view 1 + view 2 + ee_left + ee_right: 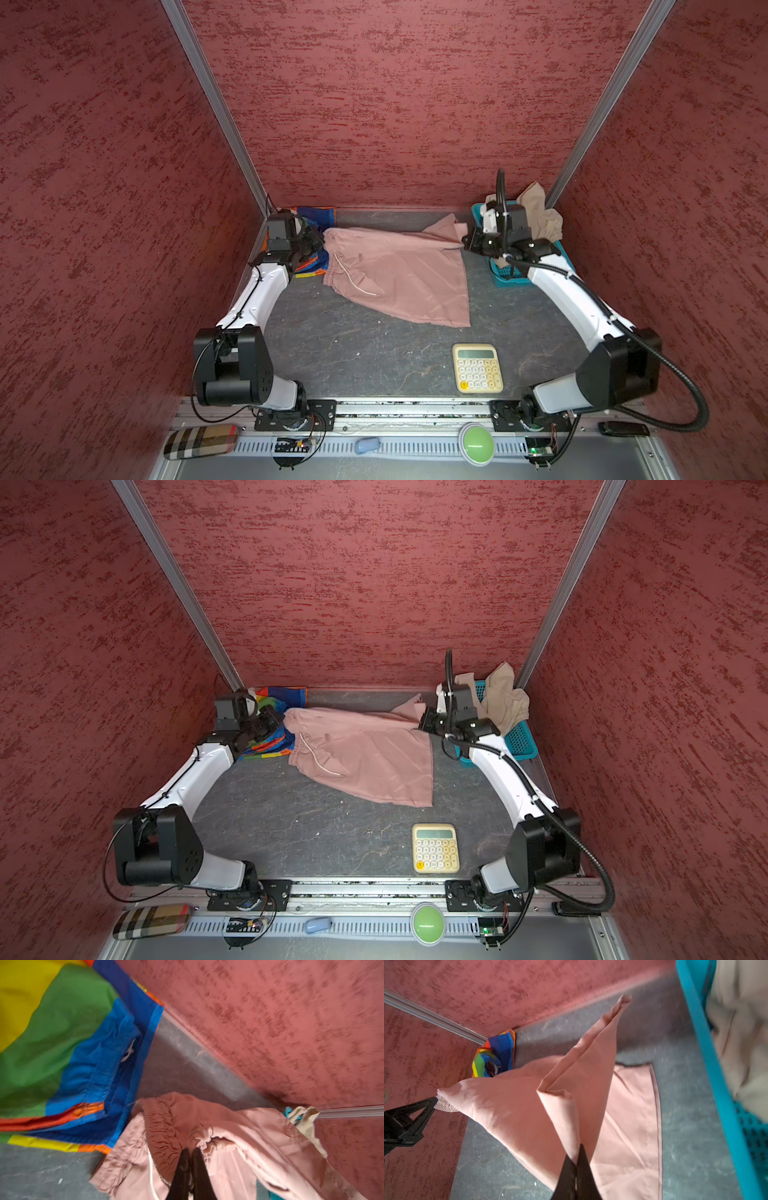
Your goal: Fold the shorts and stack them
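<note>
1. Red textured walls (374, 104) box in a dark grey table (353, 353).
2. Left gripper (190, 1150): fingers pressed together, pinching the gathered waistband of the pink shorts (399, 274).
3. Right gripper (579, 1147): fingers likewise closed, pinching a fold of leg fabric at the pink shorts' opposite end.
4. Between the two grips the far edge of the pink shorts is pulled taut and raised off the table, while the near leg lies flat on it. Holding both ends this way looks meant to keep the cloth spread so that one half can be laid over the other.
5. Rainbow shorts (322, 215) lie flat just beside the pink shorts' waistband, beneath the left gripper. They look folded already, a likely base for the stack.
6. Beige shorts (540, 212) sit past the pink shorts' leg end, heaped in a teal basket (509, 278), seemingly waiting their turn.
7. Calculator (477, 368): on the robot's side of the pink shorts, well apart and probably clear of the fold.
</note>
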{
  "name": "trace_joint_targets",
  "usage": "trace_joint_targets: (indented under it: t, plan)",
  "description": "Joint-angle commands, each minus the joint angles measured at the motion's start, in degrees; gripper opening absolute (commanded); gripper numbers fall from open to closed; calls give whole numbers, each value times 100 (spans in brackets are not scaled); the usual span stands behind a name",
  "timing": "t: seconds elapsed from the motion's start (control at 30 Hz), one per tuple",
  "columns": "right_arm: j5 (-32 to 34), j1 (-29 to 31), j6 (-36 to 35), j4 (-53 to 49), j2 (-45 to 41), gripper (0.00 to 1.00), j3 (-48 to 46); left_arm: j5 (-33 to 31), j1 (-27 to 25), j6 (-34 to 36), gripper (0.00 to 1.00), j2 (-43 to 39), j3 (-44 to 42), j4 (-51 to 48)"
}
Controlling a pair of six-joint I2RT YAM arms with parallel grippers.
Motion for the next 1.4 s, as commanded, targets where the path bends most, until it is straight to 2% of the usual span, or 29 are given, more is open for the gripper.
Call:
trace_joint_targets:
  t: [0.0, 0.17, 0.4, 0.47, 0.67, 0.8, 0.93, 1.03, 1.17, 1.27, 1.37]
  plan:
    - [-156, 151, 547, 646, -44, 0, -1584, -369, 77, 208, 0, -93, -657, -175]
    - [-181, 406, 995, 1438, -6, 0, -2769, -414, 205, -20, 0, -97, -1189, -229]
    - [-238, 477, 1268, 1862, 53, 0, -3317, -567, 260, -216, 0, -1, -1631, -114]
    - [-162, 472, 1172, 1826, 211, 0, -3225, -526, 274, -271, 0, 74, -1659, -47]
    - [-63, 110, 588, 1581, 1618, 0, -1808, 40, 179, -789, 0, 366, -1649, 264]
    - [29, -160, 121, 845, 2529, 0, -99, 102, -41, -942, 0, 269, -1571, 316]
    - [215, -221, -251, -103, 2627, 0, 1351, 28, 21, -742, 0, 33, -1087, 70]
    - [431, -220, -488, -614, 2202, 0, 1751, -65, -77, -416, 0, -125, -611, -121]
    - [446, -220, -524, -714, 1470, 0, 1124, -345, -467, -213, 0, -238, -427, -259]
    - [340, -216, -379, -391, 1043, 0, 182, -742, -830, -92, 0, -362, -709, -244]
    - [167, -209, -100, 145, 768, 0, -845, -895, -848, -120, 0, -412, -1135, -142]
